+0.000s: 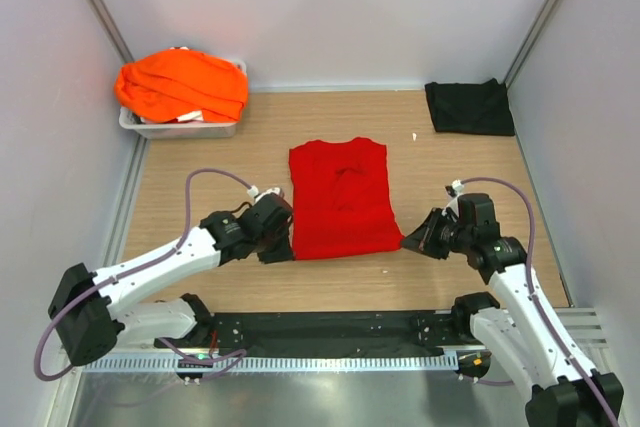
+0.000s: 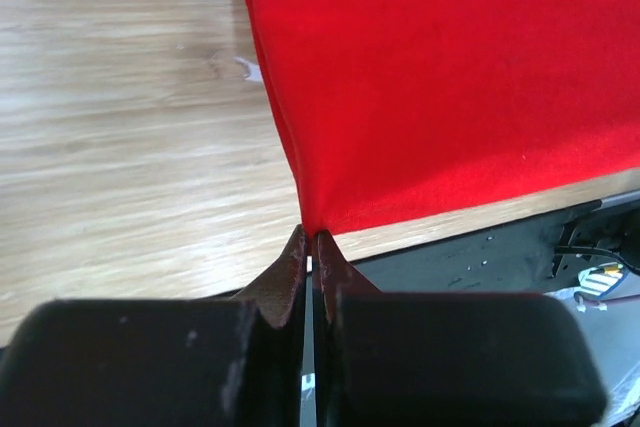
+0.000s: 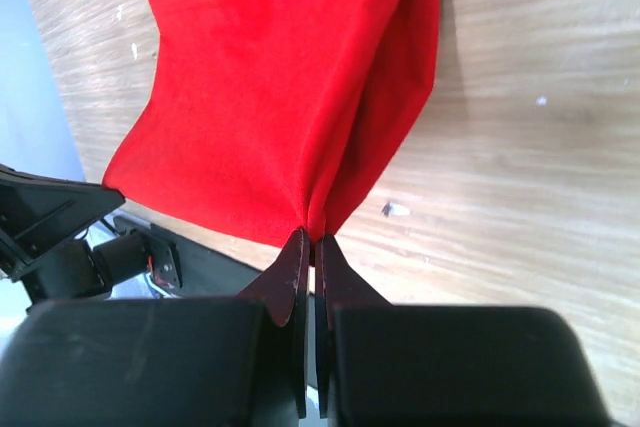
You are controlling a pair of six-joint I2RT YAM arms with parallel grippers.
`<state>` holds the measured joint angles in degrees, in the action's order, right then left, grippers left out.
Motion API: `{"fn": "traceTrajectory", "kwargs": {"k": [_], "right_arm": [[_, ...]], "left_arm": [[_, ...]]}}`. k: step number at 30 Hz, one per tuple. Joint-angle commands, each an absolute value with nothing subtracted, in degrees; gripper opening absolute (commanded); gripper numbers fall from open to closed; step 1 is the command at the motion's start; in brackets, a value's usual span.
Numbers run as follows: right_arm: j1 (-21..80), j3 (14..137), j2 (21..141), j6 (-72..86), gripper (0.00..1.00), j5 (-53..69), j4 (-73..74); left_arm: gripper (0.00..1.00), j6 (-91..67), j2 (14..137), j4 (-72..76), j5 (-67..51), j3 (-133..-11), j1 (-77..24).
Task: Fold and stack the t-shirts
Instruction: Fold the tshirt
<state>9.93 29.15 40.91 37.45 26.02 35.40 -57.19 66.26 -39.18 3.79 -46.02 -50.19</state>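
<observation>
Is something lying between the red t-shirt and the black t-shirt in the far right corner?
Nothing visible blocks. Between the red t-shirt and the black t-shirt there is only bare table with one tiny white speck. The left gripper and right gripper pinch the red one's near corners.

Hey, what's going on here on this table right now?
Two robot arms are folding a bright red cloth t-shirt lying on the wooden table. The left end effector pinches its near left corner, the right end effector its near right corner. A folded black cloth shirt lies far right; bright orange shirts heap in a grey plastic tray far left.
</observation>
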Motion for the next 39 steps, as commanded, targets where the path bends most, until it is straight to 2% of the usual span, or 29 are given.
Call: {"fn": "traceTrajectory", "kwargs": {"k": [1, 10, 17, 26, 32, 35, 36, 37, 38, 39], "right_arm": [[10.2, 29.8, 39.3, 38.8, 0.01, 27.2, 40.7], [10.2, 41.7, 51.8, 34.1, 0.01, 21.8, 40.2], [10.1, 52.2, 63.8, 31.7, 0.01, 19.9, 36.8], [10.1, 66.3, 77.6, 29.3, 0.01, 18.9, 35.7], [9.6, 78.4, 90.4, 28.8, 0.01, 16.5, 35.6], [9.0, 88.4, 101.7, 29.7, 0.01, 16.9, 34.0], [9.0, 97.0, 109.8, 29.4, 0.09, 17.4, 34.6], [9.0, 102.0, 113.7, 29.3, 0.26, 17.4, 35.8], [8.8, 107.7, 118.5, 29.1, 0.43, 18.5, 37.4], [8.7, 113.6, 122.5, 28.7, 0.6, 17.9, 43.6]], "left_arm": [[0.0, -58.5, 63.7, -45.6, 8.5, -48.0, -50.6], [0.0, -50.1, 71.9, -51.9, 13.3, -62.2, -48.2], [0.0, -42.0, 80.5, -51.9, 8.8, -72.9, -38.8], [0.0, -37.0, 91.4, -51.2, 5.2, -84.1, -32.0], [0.0, -34.4, 99.9, -52.1, 3.9, -95.7, -27.5], [0.0, -33.8, 108.7, -54.6, 2.8, -103.6, -23.2], [0.05, -33.9, 114.7, -56.5, 2.2, -110.7, -21.4], [0.05, -33.4, 117.7, -56.5, 1.5, -114.2, -20.6], [0.2, -33.1, 120.8, -58.3, 0.7, -117.7, -19.9], [0.36, -32.8, 128.2, -59.4, 0.4, -126.4, -19.2]]}}
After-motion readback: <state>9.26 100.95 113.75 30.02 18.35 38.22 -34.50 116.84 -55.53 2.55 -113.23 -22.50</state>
